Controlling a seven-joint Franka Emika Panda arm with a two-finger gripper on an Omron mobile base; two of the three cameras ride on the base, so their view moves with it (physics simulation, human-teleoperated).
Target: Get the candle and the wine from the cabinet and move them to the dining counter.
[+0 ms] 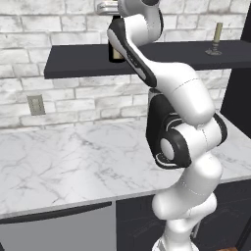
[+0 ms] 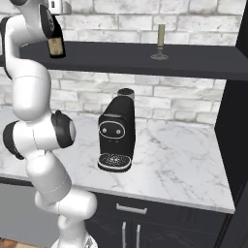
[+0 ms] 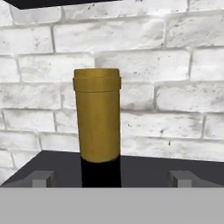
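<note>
Two items stand on the cabinet (image 2: 193, 60), a dark flat shelf against the brick wall. Wine (image 3: 97, 127): toward the shelf's left end, upright, near the front edge; glass, likely heavy, smooth, breakable; gold-foil neck sits between the gripper (image 3: 113, 178) fingertips, which stand wide apart and touch nothing. Best hold judged to be the neck or upper body, squeezed level to avoid slipping. Candle (image 2: 160, 42): toward the right end, well apart; light, slender, top-heavy in its small holder.
</note>
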